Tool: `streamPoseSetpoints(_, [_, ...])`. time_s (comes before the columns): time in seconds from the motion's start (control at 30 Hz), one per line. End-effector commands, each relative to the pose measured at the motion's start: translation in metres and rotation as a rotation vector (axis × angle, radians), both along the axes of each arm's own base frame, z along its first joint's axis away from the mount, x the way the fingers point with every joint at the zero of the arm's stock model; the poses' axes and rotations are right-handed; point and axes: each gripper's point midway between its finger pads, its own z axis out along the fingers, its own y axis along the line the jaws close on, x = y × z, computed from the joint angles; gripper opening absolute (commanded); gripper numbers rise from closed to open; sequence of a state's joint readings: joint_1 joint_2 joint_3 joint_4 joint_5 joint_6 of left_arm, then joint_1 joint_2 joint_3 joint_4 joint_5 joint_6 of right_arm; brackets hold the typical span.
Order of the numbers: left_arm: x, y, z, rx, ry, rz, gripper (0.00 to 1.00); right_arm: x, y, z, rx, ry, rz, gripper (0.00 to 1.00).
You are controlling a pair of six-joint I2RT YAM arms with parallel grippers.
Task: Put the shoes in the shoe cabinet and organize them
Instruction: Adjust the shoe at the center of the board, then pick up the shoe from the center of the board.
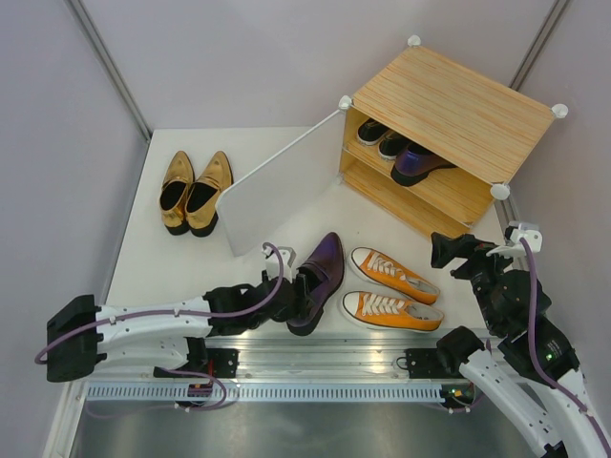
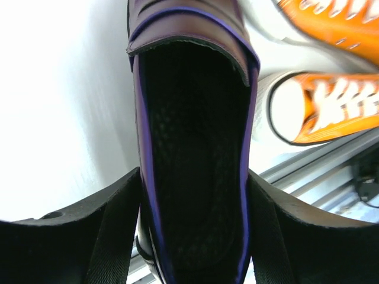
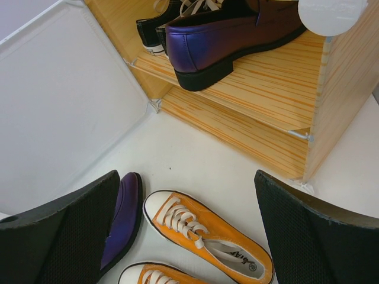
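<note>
Left wrist: glossy purple loafer (image 2: 195, 148), dark insole, clamped between jaws.

A white table (image 1: 248, 143) fills the middle, closed in by 3 pale lilac-grey walls: the left wall (image 1: 57, 143), back wall (image 1: 267, 57) and right wall (image 1: 584, 67). The 2 back corners each have a grey metal post, the left post (image 1: 108, 67) and the right post (image 1: 539, 43). An aluminium rail (image 1: 315, 361) lines the table's near edge, with a slotted strip (image 1: 286, 391) just below it. The light is soft and even, and the shadows are faint.
</note>
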State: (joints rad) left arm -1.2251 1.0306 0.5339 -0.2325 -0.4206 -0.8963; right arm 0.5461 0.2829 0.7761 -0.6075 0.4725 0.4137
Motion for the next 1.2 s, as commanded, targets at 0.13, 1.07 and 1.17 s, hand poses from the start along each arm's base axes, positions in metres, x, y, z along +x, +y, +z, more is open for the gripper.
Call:
streamPoseSetpoints(0.13, [-0.003, 0.006, -0.022, 0.052, 0.02, 0.052, 0.29, 0.001, -0.002, 0.003, -0.012, 0.002, -0.01, 0.98])
streamPoseSetpoints(1.07, [-0.039, 0.006, -0.005, 0.238, -0.261, 0.113, 1.0, 0.003, 0.004, -0.003, -0.023, 0.019, 0.015, 0.98])
streamPoseSetpoints(1.17, [-0.038, 0.007, -0.011, 0.255, -0.267, 0.115, 1.0, 0.003, 0.005, -0.004, -0.024, 0.02, 0.018, 0.98])
